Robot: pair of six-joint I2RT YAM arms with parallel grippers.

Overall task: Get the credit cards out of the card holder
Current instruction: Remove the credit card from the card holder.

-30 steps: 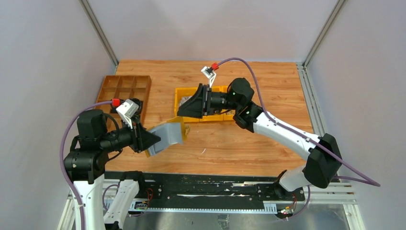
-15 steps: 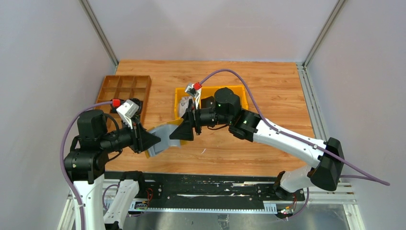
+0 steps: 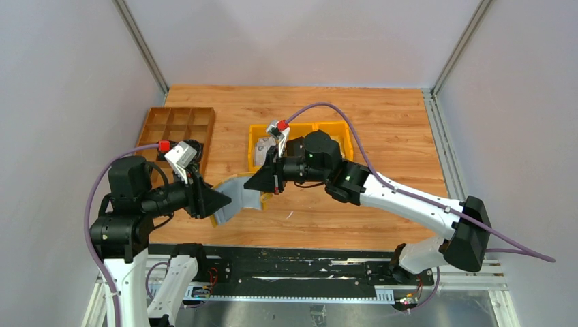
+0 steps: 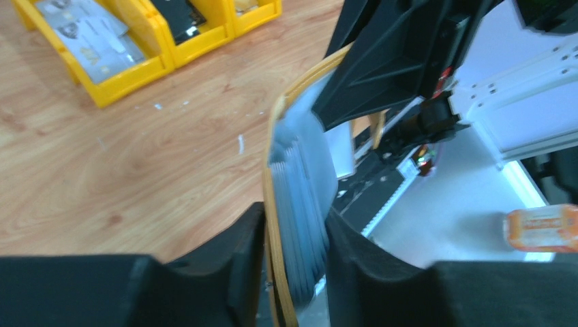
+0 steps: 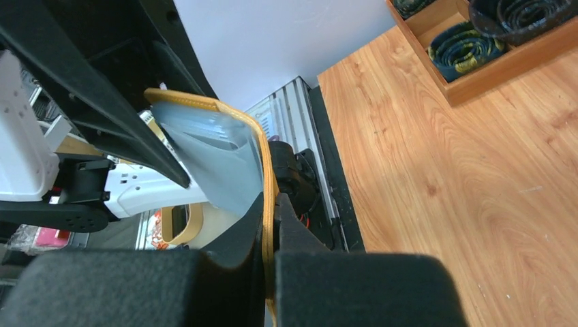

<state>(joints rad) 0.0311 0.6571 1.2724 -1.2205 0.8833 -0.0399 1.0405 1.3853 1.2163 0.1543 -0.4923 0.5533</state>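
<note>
The mustard-yellow card holder hangs open above the table's near middle, held between both grippers. My left gripper is shut on it from the left, one finger on the yellow cover and the other on the grey pleated pockets. My right gripper is shut on the thin yellow cover edge, with the grey lining to its left. Silvery credit cards and a black one lie in the yellow bins. Whether the pockets hold any cards cannot be told.
Yellow plastic bins stand behind the grippers at mid-table. A brown wooden compartment tray sits at the back left, with dark rolled items in it. The table's near edge and black rail lie just below the holder.
My right gripper swung from over the yellow bins to the holder and shut on its yellow cover. The holder has shifted slightly in the left gripper.
</note>
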